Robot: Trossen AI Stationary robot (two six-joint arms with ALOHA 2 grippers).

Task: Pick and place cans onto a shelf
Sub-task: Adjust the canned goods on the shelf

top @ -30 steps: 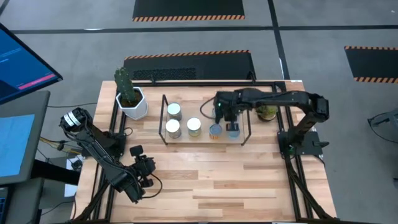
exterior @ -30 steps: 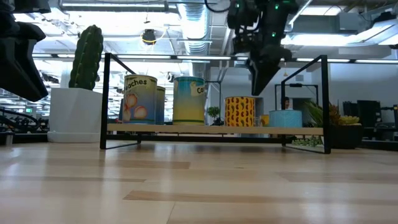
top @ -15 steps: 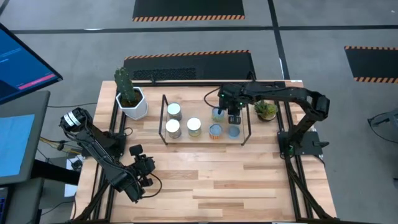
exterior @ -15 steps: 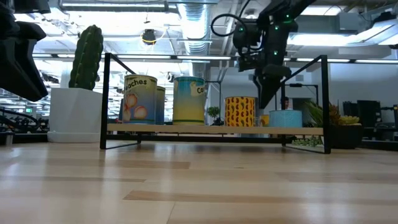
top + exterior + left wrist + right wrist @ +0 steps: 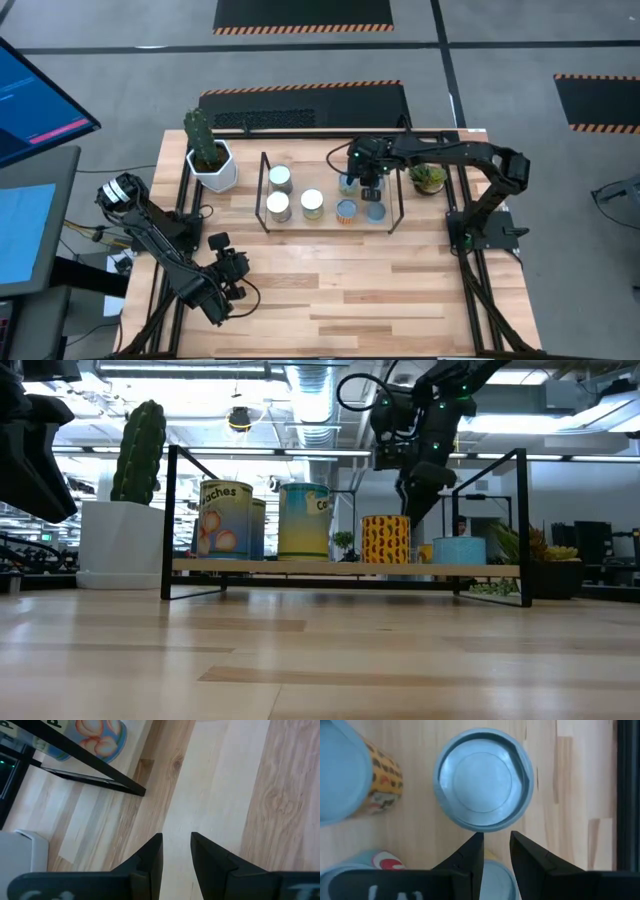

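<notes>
Cans (image 5: 311,203) stand on the shelf (image 5: 264,190), cactus pot (image 5: 213,165) beside its left end.

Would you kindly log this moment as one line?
right gripper: empty, above shelf cans | left gripper: empty, parked near table front

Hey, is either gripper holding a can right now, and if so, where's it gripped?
Neither. The right gripper is over the shelf with nothing between its fingers; the left gripper is empty over bare table.

White faceted pot (image 5: 214,166) with tall cactus (image 5: 200,137) at ten o'clock on the wooden table (image 5: 330,290) — small spiky green plant (image 5: 429,178) at two o'clock. Blue monitor (image 5: 35,95) off at nine, beyond the table edge.
</notes>
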